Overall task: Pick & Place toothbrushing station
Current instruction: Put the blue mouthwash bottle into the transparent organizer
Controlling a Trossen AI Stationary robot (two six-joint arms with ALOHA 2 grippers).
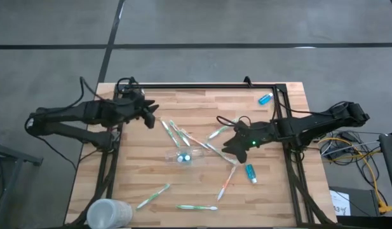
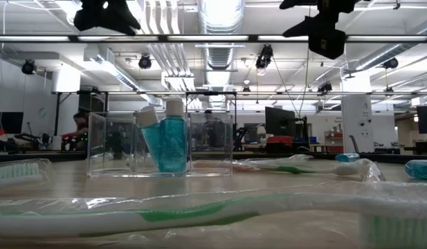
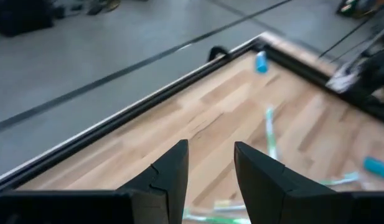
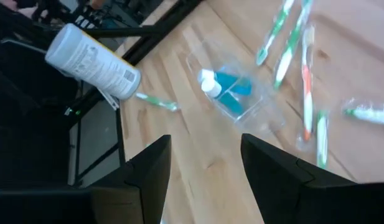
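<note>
This is a robotics lab or workshop hall. Beyond the pale wooden-slat bench [image 2: 199,181] with its black metal frame [image 1: 202,85], the low view shows an open ceiling of silver ventilation ducts [image 2: 220,28] and long strip lights [image 2: 199,38], with dark computer monitors [image 2: 281,121] on desks behind. Around the bench lies a grey concrete floor [image 1: 246,25], and yellow cables [image 1: 364,168] trail beside it.

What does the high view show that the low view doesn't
Only the high view shows the whole table and the frosted cup lying at its near left corner. Only the low view shows the room behind. Both show the clear holder with two blue tubes inside and scattered toothbrushes.
</note>
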